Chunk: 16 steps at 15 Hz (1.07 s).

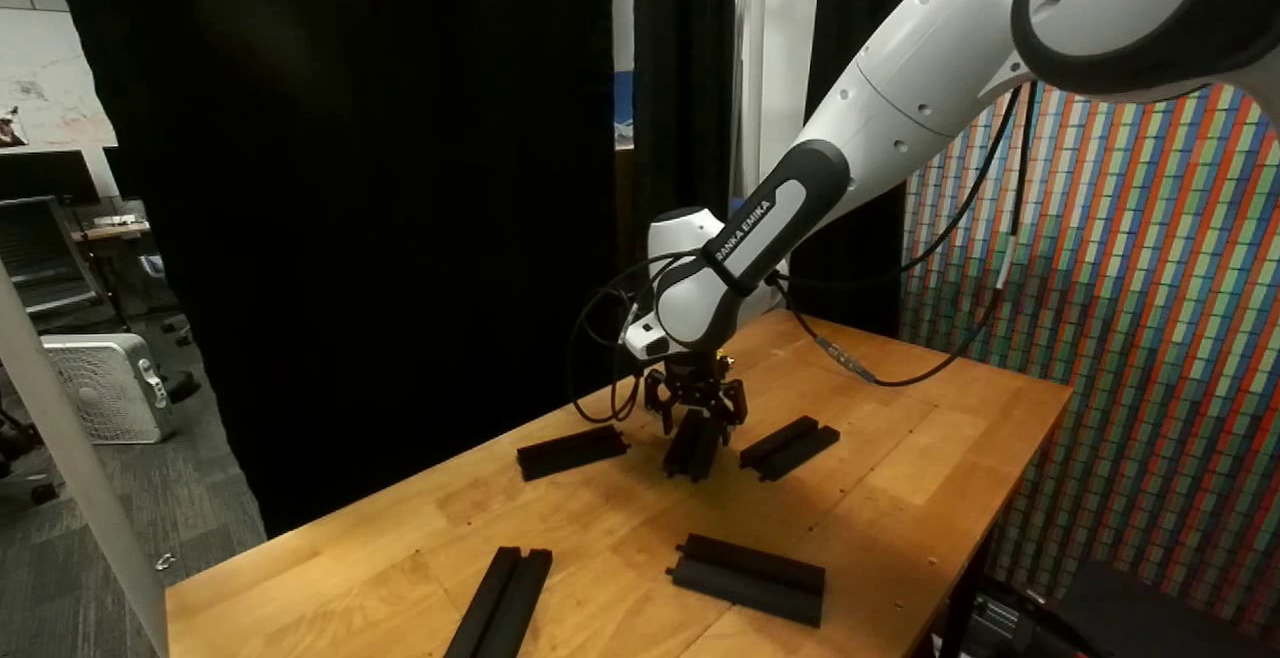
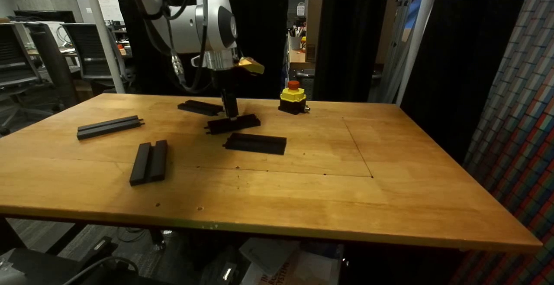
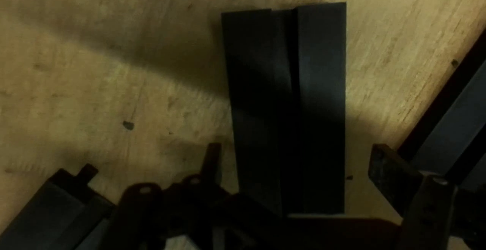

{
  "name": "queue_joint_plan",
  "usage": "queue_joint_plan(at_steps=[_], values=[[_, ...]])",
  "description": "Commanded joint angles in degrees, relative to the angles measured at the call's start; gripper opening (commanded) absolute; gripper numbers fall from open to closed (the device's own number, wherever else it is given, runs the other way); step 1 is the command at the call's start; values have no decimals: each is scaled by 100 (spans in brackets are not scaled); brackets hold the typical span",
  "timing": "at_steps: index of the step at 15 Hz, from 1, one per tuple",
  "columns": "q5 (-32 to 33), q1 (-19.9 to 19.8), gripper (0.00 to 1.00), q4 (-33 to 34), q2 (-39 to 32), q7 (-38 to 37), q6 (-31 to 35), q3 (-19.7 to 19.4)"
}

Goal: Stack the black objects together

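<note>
1. Gripper (image 3: 297, 162): jaws wide apart, standing clear of the middle bar (image 3: 284, 102) on both sides.
2. The middle bar: black, grooved lengthwise, flat on the wooden table (image 1: 900, 468).
3. Left bar (image 1: 570, 452) and right bar (image 1: 790, 448), in an exterior view: flanking it, separate.
4. Near-left bar (image 1: 503, 603) and near-right bar (image 1: 750, 580): nearer, well apart.
5. Yellow-and-red button (image 2: 293, 95), in an exterior view: near the table's far edge.

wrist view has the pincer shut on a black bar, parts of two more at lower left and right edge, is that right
Not shut: in the wrist view the pincer is open, its fingers apart on either side of the black bar, with table showing in both gaps. The rest holds: parts of the lower-left bar and right-edge bar show too.
</note>
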<state>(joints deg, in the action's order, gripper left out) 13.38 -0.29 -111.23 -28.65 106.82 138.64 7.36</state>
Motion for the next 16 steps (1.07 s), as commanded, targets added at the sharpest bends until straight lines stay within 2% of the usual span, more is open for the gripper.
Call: queue_joint_plan(at_steps=[1, 12, 13, 15, 16], values=[[-265, -175, 100, 161, -75, 430, -114, 119], [-592, -285, 100, 498, -366, 898, -418, 119], [-606, -285, 80, 547, -390, 918, -472, 120], [-676, -291, 68, 644, -428, 964, -562, 130], [-726, -295, 59, 703, -440, 985, -619, 137]])
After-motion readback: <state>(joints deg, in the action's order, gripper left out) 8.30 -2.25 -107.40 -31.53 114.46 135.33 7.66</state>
